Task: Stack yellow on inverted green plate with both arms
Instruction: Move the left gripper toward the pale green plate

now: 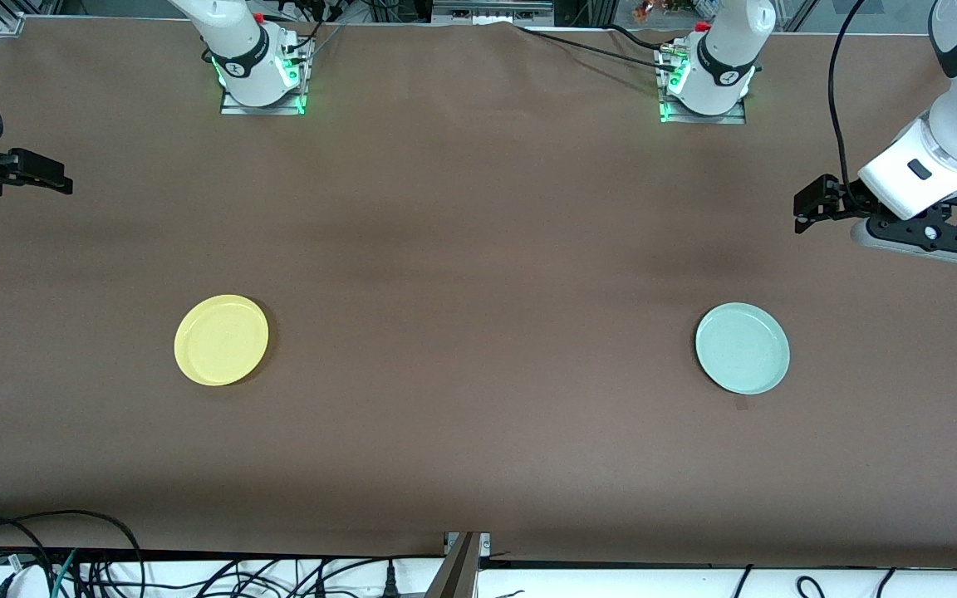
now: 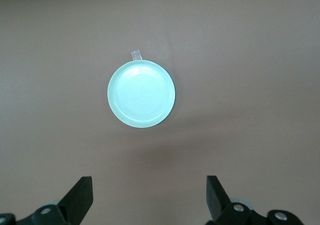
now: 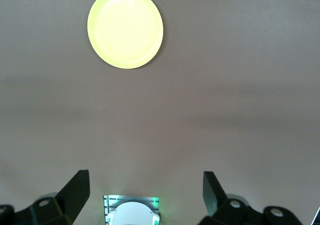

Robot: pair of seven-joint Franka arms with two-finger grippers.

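Note:
The yellow plate lies flat, rim up, toward the right arm's end of the table; the right wrist view shows the yellow plate too. The pale green plate lies flat toward the left arm's end, and the green plate shows faint concentric rings on its upward face. My left gripper hangs open in the air over bare table near its end, its fingers wide apart and empty. My right gripper hangs open at the opposite end, also empty. Neither gripper touches a plate.
A small piece of tape lies on the brown table beside the green plate, nearer to the front camera. The arm bases stand along the table's back edge. Cables hang below the front edge.

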